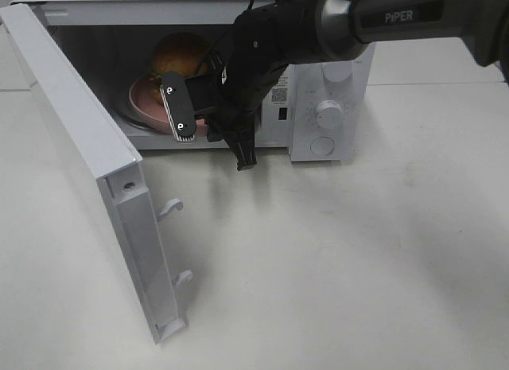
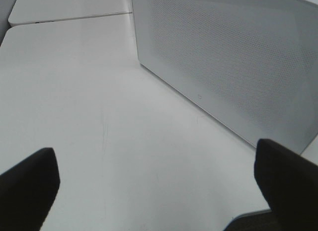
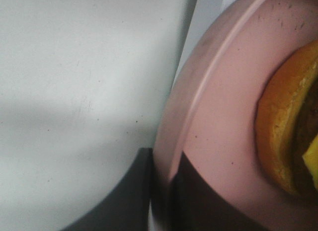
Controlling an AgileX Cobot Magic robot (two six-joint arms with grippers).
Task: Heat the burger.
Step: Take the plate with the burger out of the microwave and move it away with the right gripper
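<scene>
Swung wide at the frame's left, the microwave door (image 1: 103,187) leaves bare table (image 1: 334,259) ahead, while the burger (image 1: 181,55), half hidden inside the microwave (image 1: 330,107), sits on a pink plate (image 3: 218,116) whose rim is pinched by the right gripper (image 1: 219,119), the arm marked "PiPER"; the left gripper (image 2: 159,184) is spread wide.

left gripper (image 2: 159,186): jaws spread wide, empty
right gripper (image 3: 161,191): clamped on a rim, arm reaching forward
</scene>
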